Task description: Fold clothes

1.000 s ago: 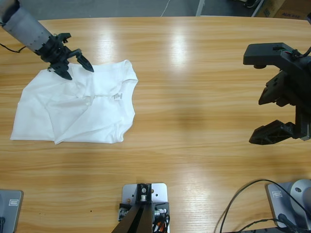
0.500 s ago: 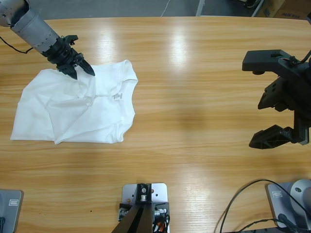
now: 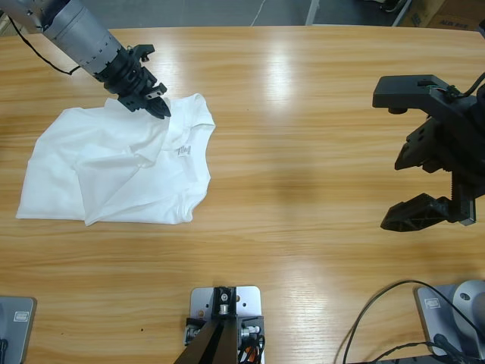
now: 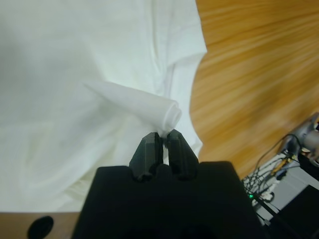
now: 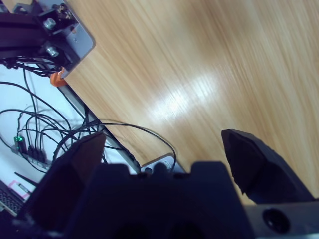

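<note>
The white T-shirt [image 3: 121,171] lies crumpled on the table's left side, with small dark lettering near its right part. My left gripper [image 3: 155,104] comes in from the upper left and is shut on a fold of the shirt's upper edge. In the left wrist view the pinched cloth [image 4: 144,104] forms a rolled ridge just ahead of the closed left gripper [image 4: 162,142]. My right gripper [image 3: 420,182] hangs open over bare wood at the far right, far from the shirt. In the right wrist view the right gripper [image 5: 164,149] shows table, a cable and a grey base plate between its spread jaws.
The wooden table [image 3: 303,114] stretches wide between the shirt and the right arm. Cables [image 5: 45,129] and rig parts hang beyond the table's edge in the right wrist view. More cables [image 3: 394,318] lie at the lower right.
My left gripper closed on the shirt's upper edge and moved right, dragging the fold with it. The right gripper shifted slightly left.
</note>
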Tool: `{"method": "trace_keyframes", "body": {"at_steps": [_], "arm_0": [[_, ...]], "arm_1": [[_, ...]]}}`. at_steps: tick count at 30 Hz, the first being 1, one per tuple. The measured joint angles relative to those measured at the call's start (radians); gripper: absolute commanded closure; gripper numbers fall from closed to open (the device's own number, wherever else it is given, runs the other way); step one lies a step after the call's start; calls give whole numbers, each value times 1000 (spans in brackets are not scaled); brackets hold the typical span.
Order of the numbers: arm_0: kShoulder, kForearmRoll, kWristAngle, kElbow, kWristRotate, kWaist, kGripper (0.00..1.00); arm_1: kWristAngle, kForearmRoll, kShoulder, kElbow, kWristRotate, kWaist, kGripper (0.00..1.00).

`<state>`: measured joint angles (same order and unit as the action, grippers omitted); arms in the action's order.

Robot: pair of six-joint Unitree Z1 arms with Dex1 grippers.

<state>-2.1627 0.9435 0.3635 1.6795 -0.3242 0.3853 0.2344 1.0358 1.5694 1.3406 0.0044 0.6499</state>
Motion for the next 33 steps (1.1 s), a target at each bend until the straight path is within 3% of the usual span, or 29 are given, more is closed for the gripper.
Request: {"method": "trace_keyframes", "body": {"at_steps": [3, 5, 7, 8, 9, 13, 18, 24, 29, 33], "arm_0": [[-6, 10, 31, 0, 0, 5, 989], [-31, 16, 62, 8, 0, 17, 553], [-65, 23, 87, 15, 0, 39, 358], [-79, 25, 91, 22, -1, 56, 192], [-93, 29, 94, 35, -2, 73, 120], [-127, 68, 99, 117, -4, 115, 36], [-133, 131, 99, 211, -4, 117, 36], [-122, 193, 73, 219, 1, 96, 41], [48, 117, 51, 52, 1, -14, 46], [218, -39, 41, -217, -2, -54, 46]], "arm_1": [[0, 0, -9, -1, -1, -2, 55], [0, 0, -14, -1, -3, -6, 55], [0, 0, -21, -1, -7, -15, 55], [0, 0, -26, -1, -9, -19, 55], [0, 0, -31, -1, -10, -22, 55], [7, 1, -35, -1, -10, -26, 55], [23, 1, -35, -1, -10, -27, 55], [33, 1, -36, -1, -10, -27, 55], [33, 1, -36, -5, -10, -27, 55], [33, -1, -51, -32, -10, -27, 55]]}}
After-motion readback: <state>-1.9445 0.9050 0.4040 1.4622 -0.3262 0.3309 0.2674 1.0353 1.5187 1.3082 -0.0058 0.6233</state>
